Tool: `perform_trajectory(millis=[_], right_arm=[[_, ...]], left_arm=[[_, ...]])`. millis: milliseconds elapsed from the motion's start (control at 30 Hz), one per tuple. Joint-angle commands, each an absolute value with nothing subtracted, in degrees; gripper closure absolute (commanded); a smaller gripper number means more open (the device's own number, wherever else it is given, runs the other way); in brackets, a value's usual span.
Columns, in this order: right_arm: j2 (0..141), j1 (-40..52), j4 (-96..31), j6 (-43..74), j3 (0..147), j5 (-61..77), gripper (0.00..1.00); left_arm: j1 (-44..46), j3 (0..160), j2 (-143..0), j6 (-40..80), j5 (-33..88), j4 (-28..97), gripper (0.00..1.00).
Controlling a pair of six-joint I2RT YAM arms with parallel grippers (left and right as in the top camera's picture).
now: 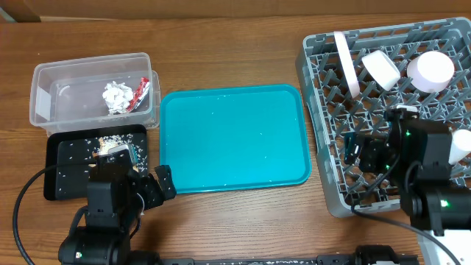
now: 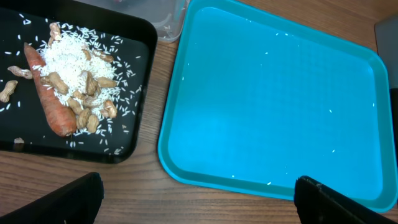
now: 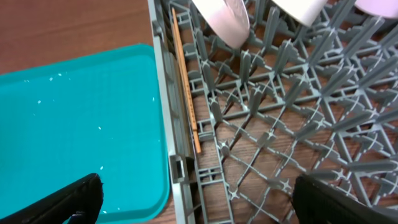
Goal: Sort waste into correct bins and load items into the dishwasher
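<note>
Left gripper (image 2: 196, 190): fingers are spread wide, nothing gripped, beside the teal tray (image 2: 273, 93).
Right gripper (image 3: 196, 190): fingers are spread wide, nothing gripped, at the rack (image 3: 163, 93) wall.
Waste: carrot (image 2: 46, 93), peanuts (image 2: 87, 87), rice (image 2: 65, 56) are held in the black tray (image 2: 124, 37), lower left; wrappers (image 1: 118, 94) lie in the clear bin (image 1: 44, 81).
Dishes: plate (image 1: 346, 62), cups (image 1: 383, 68), chopstick (image 3: 185, 87) are racked at right.

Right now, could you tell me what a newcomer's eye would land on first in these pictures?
The bright teal tray lies mid-table, bare except for a few stray grains. Left of it, a black tray holds rice, peanuts and a carrot; right of it, the grey dishwasher rack carries a white cup and an upright plate.
</note>
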State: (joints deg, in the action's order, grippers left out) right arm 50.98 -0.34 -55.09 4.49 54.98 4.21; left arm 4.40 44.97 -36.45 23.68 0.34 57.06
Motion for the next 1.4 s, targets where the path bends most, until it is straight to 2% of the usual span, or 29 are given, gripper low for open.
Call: perform_trajectory(millis=[0,233,533,867,1000,1200,1300,1367], right_arm=[[53.5,-0.4,-54.8,4.7,54.8,3.9,0.00],[53.5,-0.4,-55.2,4.7,54.7,3.9,0.00],[37.0,-0.4,-55.0,3.4,53.3,3.6,0.00],[12.2,-0.4,-33.3,2.8,30.6,6.7,0.00],[3.0,-0.4,-16.4,2.8,17.4,7.8,0.00],[0.2,-0.4,-0.2,2.8,6.3,7.8,0.00],[0.2,-0.4,3.2,2.8,2.1,8.1,0.00],[0.2,-0.4,1.2,2.2,0.4,8.4,0.00]], left_arm=[[4.5,44.4,-36.6,24.3,-0.2,57.0,0.00],[4.5,44.4,-36.6,24.3,-0.2,57.0,0.00],[4.5,44.3,-36.6,24.3,-0.2,57.0,0.00],[4.5,44.4,-36.6,24.3,-0.2,56.9,0.00],[4.5,44.3,-36.6,24.3,-0.2,57.0,0.00],[4.5,44.4,-36.6,24.3,-0.2,57.0,0.00],[4.5,44.4,-36.6,24.3,-0.2,57.0,0.00],[4.5,44.4,-36.6,24.3,-0.2,57.0,0.00]])
